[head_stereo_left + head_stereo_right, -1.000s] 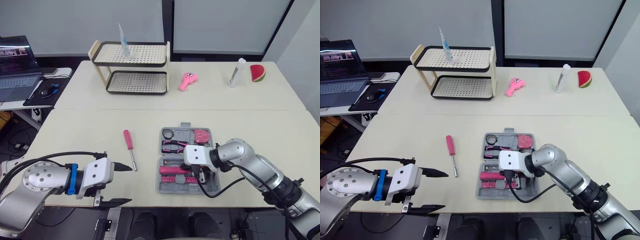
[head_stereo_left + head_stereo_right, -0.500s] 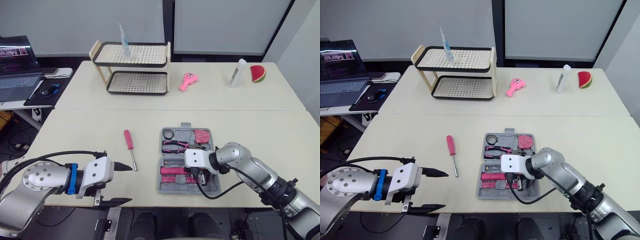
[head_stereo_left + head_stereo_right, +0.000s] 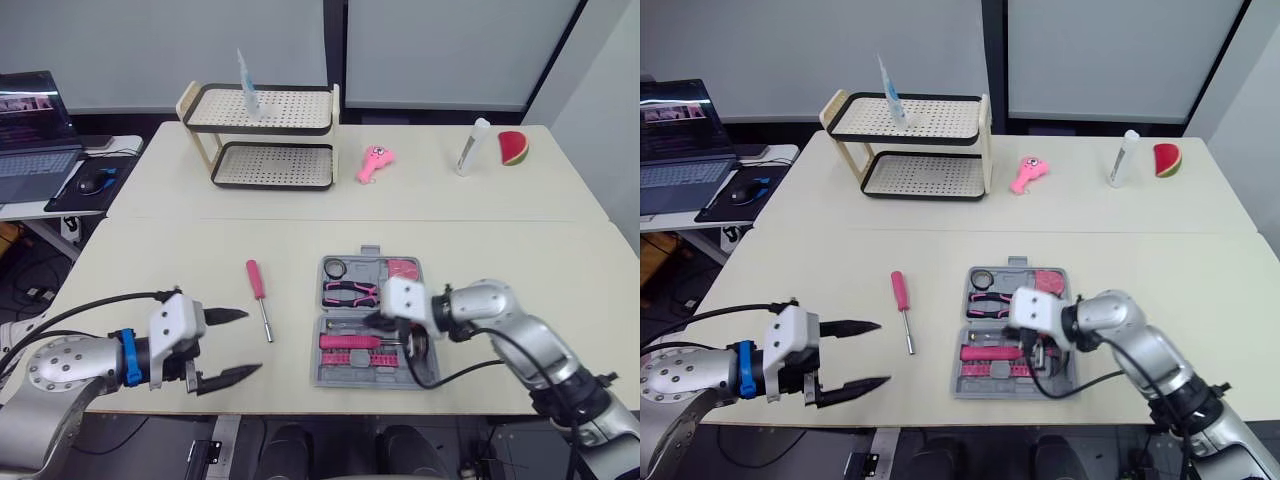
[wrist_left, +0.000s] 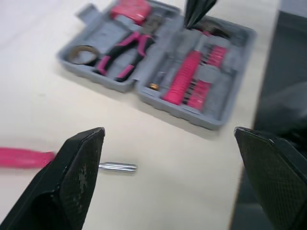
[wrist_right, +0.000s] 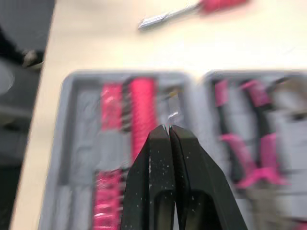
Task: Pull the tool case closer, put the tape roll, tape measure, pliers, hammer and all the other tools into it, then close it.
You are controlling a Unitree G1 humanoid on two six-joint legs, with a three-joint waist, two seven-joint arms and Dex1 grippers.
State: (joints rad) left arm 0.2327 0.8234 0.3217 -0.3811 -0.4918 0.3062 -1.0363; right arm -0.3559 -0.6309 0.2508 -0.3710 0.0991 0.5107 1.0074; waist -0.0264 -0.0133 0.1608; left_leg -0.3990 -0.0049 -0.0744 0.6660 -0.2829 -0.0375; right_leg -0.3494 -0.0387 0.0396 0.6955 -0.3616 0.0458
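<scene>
The grey tool case [image 3: 378, 322] lies open near the table's front edge. It holds the tape roll [image 3: 335, 267], pink tape measure [image 3: 403, 268], pliers [image 3: 350, 292] and pink-handled hammer [image 3: 349, 341]. A pink screwdriver [image 3: 259, 286] lies on the table left of the case. My right gripper [image 3: 413, 345] hangs shut just above the case's front half, its fingertips [image 5: 169, 130] pressed together with nothing between them. My left gripper [image 3: 250, 341] is open, low over the front edge and just short of the screwdriver's shaft [image 4: 117, 166].
A two-tier rack [image 3: 262, 137] stands at the back with a pale tube [image 3: 246, 84] on top. A pink toy [image 3: 375, 161], a white bottle [image 3: 470, 146] and a watermelon slice [image 3: 512, 147] lie along the far side. A laptop [image 3: 32, 132] sits on a side table to the left.
My left gripper has swung forward and slightly up and to the left. My right gripper has shifted a little to the right over the case. The case and tools have stayed put.
</scene>
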